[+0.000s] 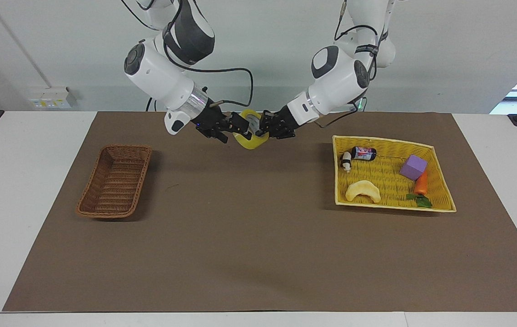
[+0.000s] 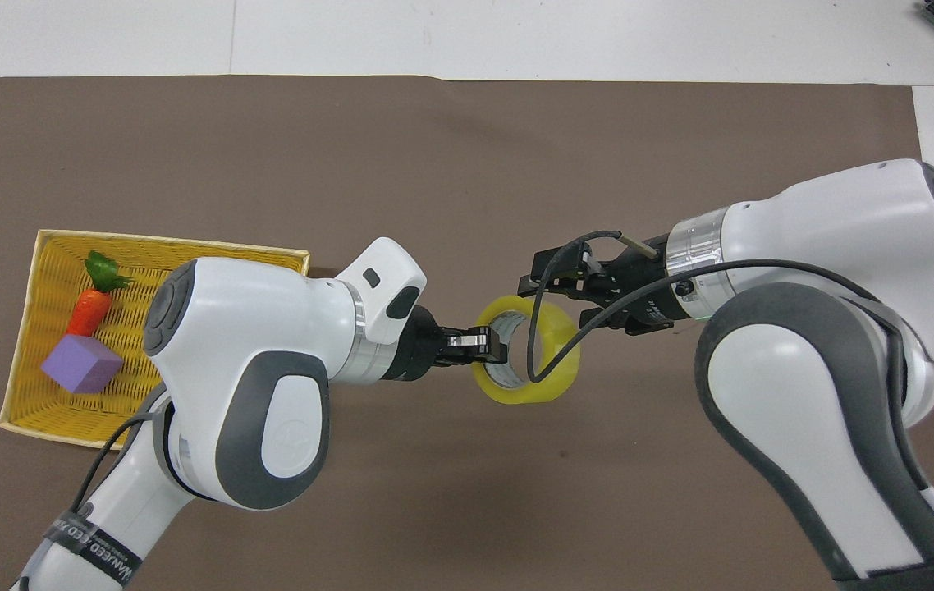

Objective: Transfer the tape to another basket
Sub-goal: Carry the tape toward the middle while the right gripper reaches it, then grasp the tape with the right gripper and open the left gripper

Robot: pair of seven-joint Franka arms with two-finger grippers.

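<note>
Two pincers mid-table, left pincer (image 1: 262, 128) clamped on tape (image 1: 250, 141), right pincer (image 1: 236, 129) apart beside it.

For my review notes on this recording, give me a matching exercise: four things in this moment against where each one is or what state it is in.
Things:
1. tape
2. left gripper
3. right gripper
4. brown basket

States:
A. open, at the tape's rim
B. on the mat at the right arm's end, nothing visible in it
C. shut on the tape's wall
D. up in the air over the middle of the mat, between both grippers

Pairs: 1-D, 2-C, 3-A, 4-B
</note>
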